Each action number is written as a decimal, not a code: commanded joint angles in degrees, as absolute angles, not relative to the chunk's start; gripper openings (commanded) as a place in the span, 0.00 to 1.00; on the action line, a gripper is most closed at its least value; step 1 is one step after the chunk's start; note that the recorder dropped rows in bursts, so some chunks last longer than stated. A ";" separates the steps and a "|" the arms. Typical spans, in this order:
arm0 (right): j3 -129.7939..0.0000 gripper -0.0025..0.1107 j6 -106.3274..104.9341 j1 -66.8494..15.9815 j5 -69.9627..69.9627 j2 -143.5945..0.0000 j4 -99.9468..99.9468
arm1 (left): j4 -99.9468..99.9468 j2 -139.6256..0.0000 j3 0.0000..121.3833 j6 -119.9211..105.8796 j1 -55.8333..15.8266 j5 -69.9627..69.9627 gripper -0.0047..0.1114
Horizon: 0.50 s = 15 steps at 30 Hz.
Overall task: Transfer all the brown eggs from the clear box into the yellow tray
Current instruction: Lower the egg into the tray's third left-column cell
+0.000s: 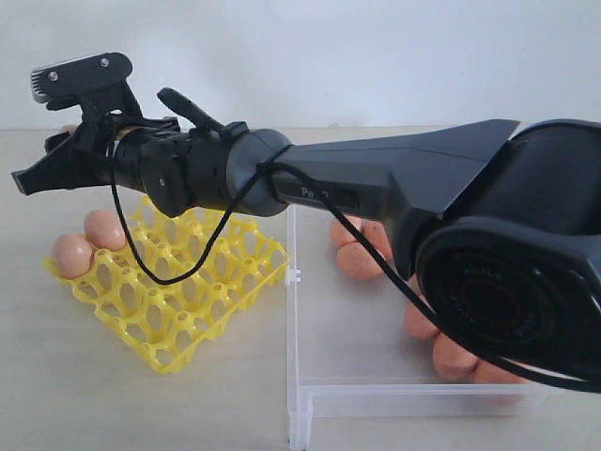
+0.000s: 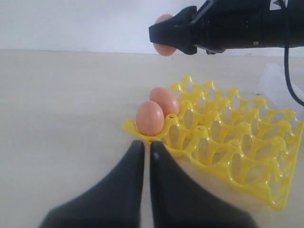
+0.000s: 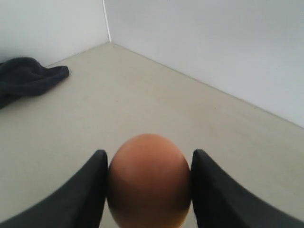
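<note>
My right gripper (image 3: 148, 159) is shut on a brown egg (image 3: 148, 183), pinched between both fingers. In the exterior view this gripper (image 1: 28, 177) hangs in the air above the far left corner of the yellow tray (image 1: 188, 291). The left wrist view shows the held egg (image 2: 163, 46) high above the tray (image 2: 228, 137). Two brown eggs (image 2: 150, 118) (image 2: 165, 100) sit in cups along the tray's edge. My left gripper (image 2: 146, 148) is shut and empty, held up in the air by the tray's corner. Several more eggs (image 1: 357, 256) lie in the clear box (image 1: 299, 395), partly hidden behind the right arm.
The right arm (image 1: 376, 188) stretches across the box and tray from the right, its cable (image 1: 178, 277) dangling over the tray. A dark cloth (image 3: 28, 78) lies on the table far off. A white wall stands behind the table.
</note>
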State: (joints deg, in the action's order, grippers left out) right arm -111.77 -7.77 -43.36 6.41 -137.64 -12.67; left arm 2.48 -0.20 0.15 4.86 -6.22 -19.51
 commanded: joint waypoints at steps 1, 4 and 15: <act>-111.95 0.02 -9.15 -42.36 9.87 -138.65 -14.00 | 2.33 0.00 0.00 4.93 -6.56 -19.38 0.08; -111.95 0.02 -9.15 -41.26 9.63 -140.58 -17.63 | 2.33 0.00 0.00 4.93 -6.56 -19.38 0.08; -111.95 0.02 -9.92 -38.24 1.10 -141.23 -24.98 | 2.33 0.00 0.00 4.93 -6.56 -19.38 0.08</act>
